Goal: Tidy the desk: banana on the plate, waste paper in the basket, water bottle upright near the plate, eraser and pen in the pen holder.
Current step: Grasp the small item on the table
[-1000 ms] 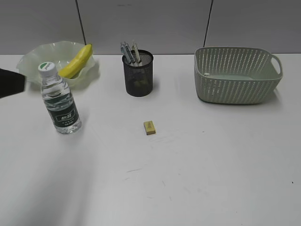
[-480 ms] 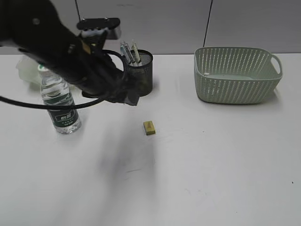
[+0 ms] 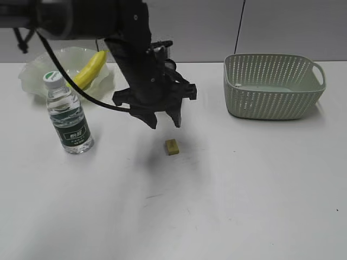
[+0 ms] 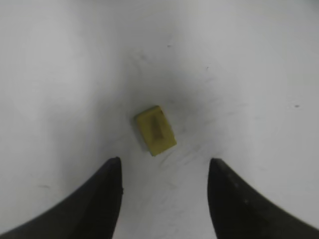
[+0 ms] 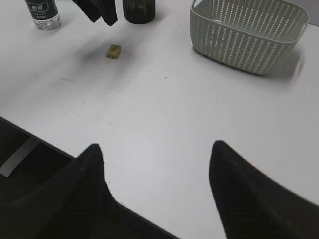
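Left of the eraser (image 3: 172, 146), the banana (image 3: 90, 69) already lies in the plate (image 3: 32, 73), and the water bottle (image 3: 67, 115) stands upright just in front of that dish. The left gripper (image 3: 163, 121) hangs just above the eraser, jaws spread and empty, apparently lined up to pinch it. That eraser is a small yellow block, flat on the desk (image 3: 244, 184). Well to its right sits the basket (image 3: 272, 86). The right gripper (image 5: 155, 167) waits open, holding nothing.
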